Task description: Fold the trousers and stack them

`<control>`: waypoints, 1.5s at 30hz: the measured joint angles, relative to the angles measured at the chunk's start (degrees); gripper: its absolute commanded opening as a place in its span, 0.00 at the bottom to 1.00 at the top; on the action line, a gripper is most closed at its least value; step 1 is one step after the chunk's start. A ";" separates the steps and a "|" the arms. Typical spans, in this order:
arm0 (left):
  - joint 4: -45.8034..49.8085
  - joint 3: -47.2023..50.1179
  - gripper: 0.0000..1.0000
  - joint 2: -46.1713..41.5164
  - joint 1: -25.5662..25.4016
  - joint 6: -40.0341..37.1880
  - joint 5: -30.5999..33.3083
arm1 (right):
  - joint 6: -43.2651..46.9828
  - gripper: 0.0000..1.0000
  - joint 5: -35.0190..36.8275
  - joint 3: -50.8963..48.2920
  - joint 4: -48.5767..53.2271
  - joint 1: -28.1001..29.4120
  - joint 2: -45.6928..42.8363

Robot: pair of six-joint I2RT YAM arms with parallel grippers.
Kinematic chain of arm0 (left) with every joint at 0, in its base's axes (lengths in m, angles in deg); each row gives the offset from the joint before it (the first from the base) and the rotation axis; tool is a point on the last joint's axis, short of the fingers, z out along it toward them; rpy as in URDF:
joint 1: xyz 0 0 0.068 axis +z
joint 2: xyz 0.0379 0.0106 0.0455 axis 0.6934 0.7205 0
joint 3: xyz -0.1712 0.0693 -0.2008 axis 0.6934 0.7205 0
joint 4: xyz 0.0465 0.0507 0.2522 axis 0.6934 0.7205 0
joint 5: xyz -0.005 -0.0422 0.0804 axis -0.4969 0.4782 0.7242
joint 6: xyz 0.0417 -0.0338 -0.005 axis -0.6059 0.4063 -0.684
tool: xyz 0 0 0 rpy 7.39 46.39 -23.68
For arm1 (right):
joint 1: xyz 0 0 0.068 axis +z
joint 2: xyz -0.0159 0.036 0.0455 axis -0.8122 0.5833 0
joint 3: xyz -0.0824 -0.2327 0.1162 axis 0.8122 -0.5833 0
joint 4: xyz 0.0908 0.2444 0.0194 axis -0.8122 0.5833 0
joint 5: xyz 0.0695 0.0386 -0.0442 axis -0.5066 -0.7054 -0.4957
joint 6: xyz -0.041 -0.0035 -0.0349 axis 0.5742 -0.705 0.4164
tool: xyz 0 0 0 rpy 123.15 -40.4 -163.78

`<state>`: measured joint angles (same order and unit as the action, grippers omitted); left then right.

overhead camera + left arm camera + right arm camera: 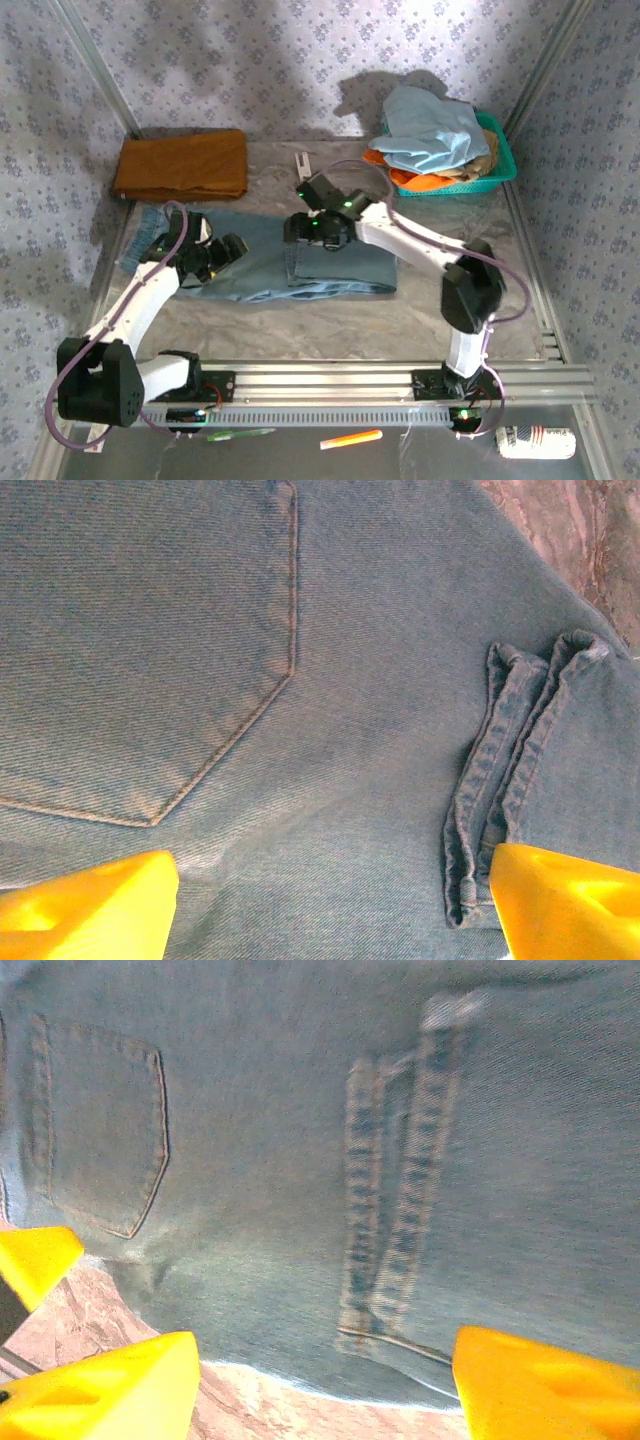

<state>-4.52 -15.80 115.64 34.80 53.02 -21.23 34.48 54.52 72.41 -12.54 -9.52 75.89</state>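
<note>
While trousers [340, 265] lie folded on the table [330, 325], left gripper [332, 865] and right gripper [325, 1345] hang over them, fingers spread wide.

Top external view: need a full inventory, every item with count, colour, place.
light blue denim trousers: 1, faded blue, folded over, table centre
mustard-brown folded cloth: 1, far left corner
teal plastic basket: 1, far right corner
pale blue plain garment: 1, heaped on top in basket
orange cloth: 1, in basket, under the pale blue one
small white flat item: 1, far side of table, too small to identify
orange stick-shaped item: 1, below the rail at near edge
grey marbled table: 1
left pincer: 1, yellow fingertips, open over trousers
right pincer: 1, yellow fingertips, open over trousers' edge
</note>
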 measured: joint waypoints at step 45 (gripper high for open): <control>1.92 -10.95 0.71 6.99 -5.44 0.35 5.53 | 15.78 0.00 0.61 -34.14 0.52 -40.92 -16.68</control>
<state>-2.59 -26.75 122.63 29.36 53.37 -15.70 50.26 55.13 38.27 -12.02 -50.44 59.22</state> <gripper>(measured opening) 0.709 0.058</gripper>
